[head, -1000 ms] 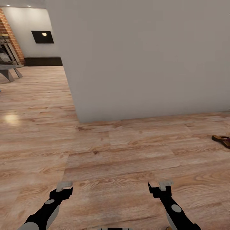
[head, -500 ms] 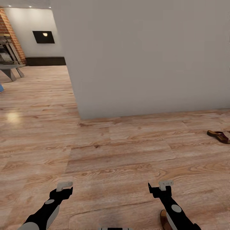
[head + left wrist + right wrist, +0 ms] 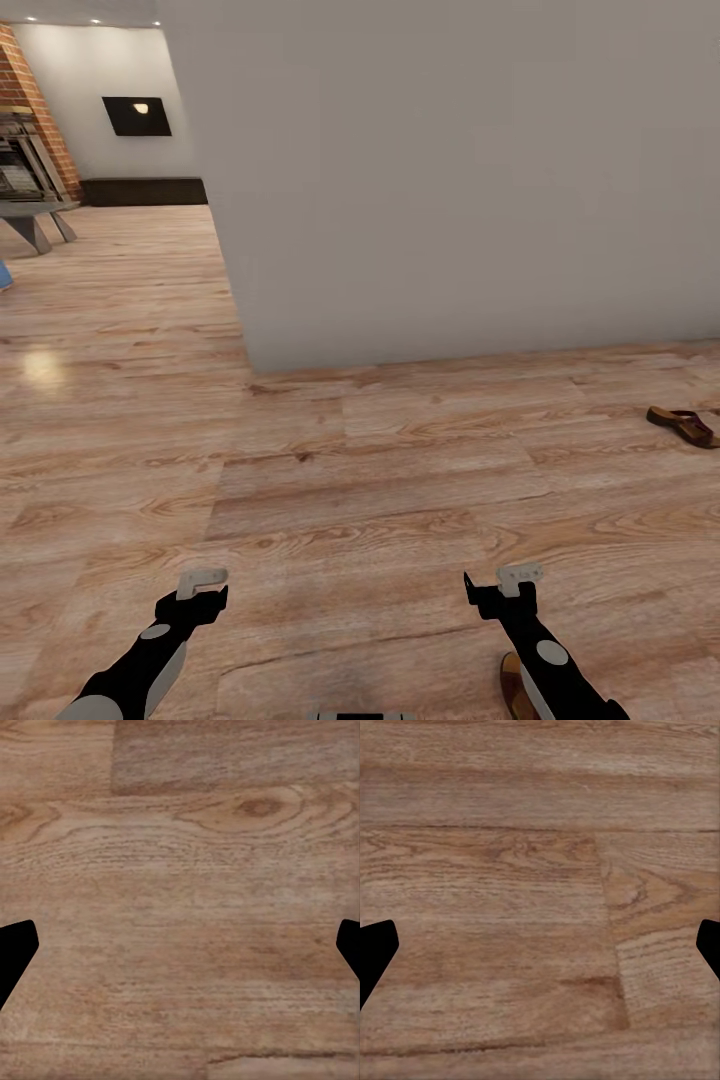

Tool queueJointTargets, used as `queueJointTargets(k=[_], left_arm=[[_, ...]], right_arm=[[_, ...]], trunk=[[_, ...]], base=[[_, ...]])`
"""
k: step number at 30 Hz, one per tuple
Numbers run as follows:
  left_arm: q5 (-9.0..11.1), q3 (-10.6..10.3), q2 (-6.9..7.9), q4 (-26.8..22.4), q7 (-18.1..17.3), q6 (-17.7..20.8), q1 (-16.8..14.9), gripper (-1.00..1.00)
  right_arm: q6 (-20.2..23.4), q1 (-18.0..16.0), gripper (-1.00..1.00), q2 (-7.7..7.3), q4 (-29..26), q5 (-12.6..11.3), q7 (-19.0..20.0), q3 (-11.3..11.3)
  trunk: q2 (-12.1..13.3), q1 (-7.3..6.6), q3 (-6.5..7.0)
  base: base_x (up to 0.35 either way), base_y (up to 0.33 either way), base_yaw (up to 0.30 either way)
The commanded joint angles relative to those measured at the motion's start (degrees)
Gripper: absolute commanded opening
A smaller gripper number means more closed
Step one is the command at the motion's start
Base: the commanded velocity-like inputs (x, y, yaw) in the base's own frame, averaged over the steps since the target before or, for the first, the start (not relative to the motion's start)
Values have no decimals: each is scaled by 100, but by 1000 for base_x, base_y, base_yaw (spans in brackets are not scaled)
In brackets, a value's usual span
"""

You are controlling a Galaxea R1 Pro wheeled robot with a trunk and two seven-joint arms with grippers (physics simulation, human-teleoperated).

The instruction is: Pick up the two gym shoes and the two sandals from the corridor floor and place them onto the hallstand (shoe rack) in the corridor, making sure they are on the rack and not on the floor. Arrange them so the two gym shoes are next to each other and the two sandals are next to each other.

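Both tools are held low in front of me over the corridor floor (image 3: pixel 330 470). The right tool (image 3: pixel 505 582) and the left tool (image 3: pixel 200 584) both stand with fingers wide apart, nothing between them; each wrist view shows bare plank between the two dark fingertips.

Nearest task thing: one sandal (image 3: pixel 512 683), lying on the floor just beside the right forearm, on its inner side, partly hidden by the arm. I cannot tell its long axis with confidence.

Second sandal (image 3: pixel 684 425) lies well apart, ahead and far to my right, near the foot of the grey wall (image 3: pixel 450 180); its long axis runs roughly across my view.

Judgement: both sandals lie on the right side, so the right arm is the nearer one.
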Motion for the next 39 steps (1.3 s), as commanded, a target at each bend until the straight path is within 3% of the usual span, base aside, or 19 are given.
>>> queueJointTargets(k=[1,39], left_arm=[[31,-1,0,5,6,-18,-2,100],[31,-1,-3,10,6,-18,-2,100]], right_arm=[[-15,-2,100,-4,3,16,2,9],[-14,-2,100,-4,3,16,2,9]], trunk=[[-1,-1,-4],[-1,-1,-4]], base=[[-4,0,0],[-82,-54,0]])
